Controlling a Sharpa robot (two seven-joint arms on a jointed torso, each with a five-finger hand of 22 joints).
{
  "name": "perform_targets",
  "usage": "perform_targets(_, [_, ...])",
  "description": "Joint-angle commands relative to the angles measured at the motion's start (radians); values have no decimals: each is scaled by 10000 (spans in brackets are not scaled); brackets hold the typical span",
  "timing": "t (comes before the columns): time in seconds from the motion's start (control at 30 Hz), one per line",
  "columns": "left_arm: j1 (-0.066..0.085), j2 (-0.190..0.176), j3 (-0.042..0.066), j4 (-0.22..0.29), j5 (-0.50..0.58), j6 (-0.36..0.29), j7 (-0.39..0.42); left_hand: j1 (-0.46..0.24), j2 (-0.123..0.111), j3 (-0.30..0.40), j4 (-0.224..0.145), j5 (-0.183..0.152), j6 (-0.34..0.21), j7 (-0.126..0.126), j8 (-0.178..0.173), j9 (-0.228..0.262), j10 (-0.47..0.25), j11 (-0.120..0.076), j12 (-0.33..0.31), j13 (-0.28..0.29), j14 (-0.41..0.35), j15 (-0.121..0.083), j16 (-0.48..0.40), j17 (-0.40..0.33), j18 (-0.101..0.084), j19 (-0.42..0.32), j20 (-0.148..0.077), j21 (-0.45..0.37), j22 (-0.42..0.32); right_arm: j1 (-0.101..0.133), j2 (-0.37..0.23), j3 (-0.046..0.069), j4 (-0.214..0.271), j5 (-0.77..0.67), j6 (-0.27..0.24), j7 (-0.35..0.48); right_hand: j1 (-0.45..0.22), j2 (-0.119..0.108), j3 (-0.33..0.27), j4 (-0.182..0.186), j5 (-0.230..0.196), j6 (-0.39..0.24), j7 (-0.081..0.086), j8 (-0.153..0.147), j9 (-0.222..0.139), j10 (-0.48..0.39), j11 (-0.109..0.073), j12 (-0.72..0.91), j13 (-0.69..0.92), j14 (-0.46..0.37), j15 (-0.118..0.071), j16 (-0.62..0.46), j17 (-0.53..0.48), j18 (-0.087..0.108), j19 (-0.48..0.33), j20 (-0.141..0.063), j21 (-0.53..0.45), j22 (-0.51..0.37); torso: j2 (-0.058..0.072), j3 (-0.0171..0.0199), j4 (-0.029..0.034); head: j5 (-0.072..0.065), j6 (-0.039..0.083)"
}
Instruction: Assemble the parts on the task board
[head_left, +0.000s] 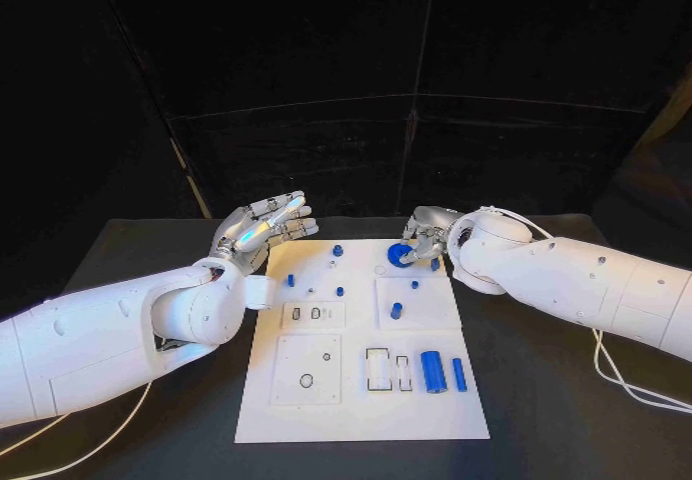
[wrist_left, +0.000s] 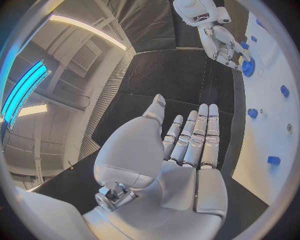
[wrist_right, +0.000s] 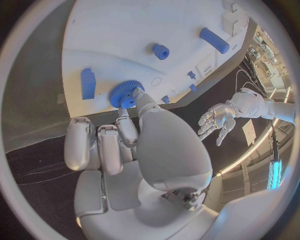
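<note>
I can read no text, label, brand, number or sign anywhere before me. The flat white rectangular task board bears only cut-out outlines and small blue plastic parts, with no lettering on it that I can make out. The matte black tabletop is unmarked, and my own white arms and silver hands carry no legible print.

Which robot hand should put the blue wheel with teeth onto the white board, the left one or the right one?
Probably the right hand: its fingers already hold the round blue toothed gear at the far end of the white task board. The left hand is open, raised off the board's far left corner, holding nothing.
</note>
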Motion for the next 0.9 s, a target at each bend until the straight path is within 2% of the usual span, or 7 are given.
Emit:
perform_targets(0.03, [11,-6,9,20,-16,118,19,-48,37,-49,-38,27,17,922,30,3,63,-17,52,2,51,2,26,-10,16,52,-2,9,-15,-20,-2,-18,31,-129,-500,-82,-87,145,133,9,0,329,-132,182,135,133,-69,96,136,533,-135,68,17,-197,74,-38,74,39,-4,3,3,-32,-2])
perform_targets(0.27, [11,-4,9,12,-16,117,6,-48,37,-49,-38,27,17,922,30,3,63,-17,52,2,51,2,26,-10,16,52,-2,9,-15,-45,-73,-18,300,-360,-1179,20,-64,215,397,-59,-11,608,-263,274,188,328,-190,253,382,543,-247,76,55,-219,143,-150,116,145,-9,3,8,-31,26])
perform_targets(0.47, [11,-10,9,-9,-16,114,3,-48,37,-49,-38,27,17,922,30,3,63,-17,52,2,51,2,26,-10,16,52,-2,9,-15,-59,-174,-16,921,-1015,-1679,57,-52,228,530,-98,-54,627,-282,252,189,408,-213,318,489,550,-275,83,83,-233,183,-185,139,208,-3,6,6,-24,80])
perform_targets(0.67, [12,-10,9,-17,-16,100,3,-48,37,-49,-38,27,17,922,30,3,63,-17,52,2,51,2,26,-10,16,52,-2,9,-15,-101,-109,-14,1532,-2251,-1937,49,-119,136,730,-121,-242,619,-274,172,176,427,-214,308,519,555,-285,85,103,-245,209,-211,157,254,-10,-4,17,-5,129])
perform_targets(0.9, [14,-27,10,-20,-16,76,7,-48,37,-49,-38,27,17,922,30,3,63,-17,52,2,51,2,26,-10,16,52,-2,9,-15,-193,272,-15,1748,-3325,-2189,-92,-157,46,888,-142,-296,586,-255,98,160,405,-201,269,504,562,-278,96,147,-265,262,-212,186,346,-8,-6,8,54,120])
